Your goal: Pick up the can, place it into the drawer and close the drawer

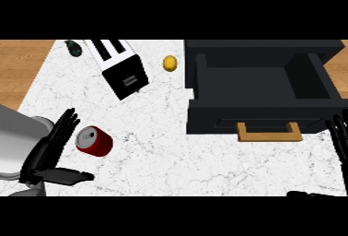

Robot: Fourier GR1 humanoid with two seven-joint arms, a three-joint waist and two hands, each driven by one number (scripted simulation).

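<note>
Nearest the view, the left hand [51, 150] is seen at the lower left of the marble counter [156, 152], its fingers straight and spread, its thumb stretched out toward the right — released, with nothing held. The red can [94, 141] stands upright just beside those fingers, its silver top facing up; whether the fingertips touch it cannot be told.

The step in hand is judged to be the grasp of the can. It would be done well if the hand were brought over the can's round body so that fingers fall on one side and the thumb on the other — a standing can may slide or tip if nudged from one side only. The fingers should be curled only once the can sits between them.

The black drawer [262, 87] stands pulled open well apart to the right, its wooden handle [269, 132] toward the viewer, so a clear carry across the counter is expected. The right hand [338, 138] rests open at the right edge. A toaster [119, 67] and a lemon [170, 63] lie farther back, out of the path.
</note>
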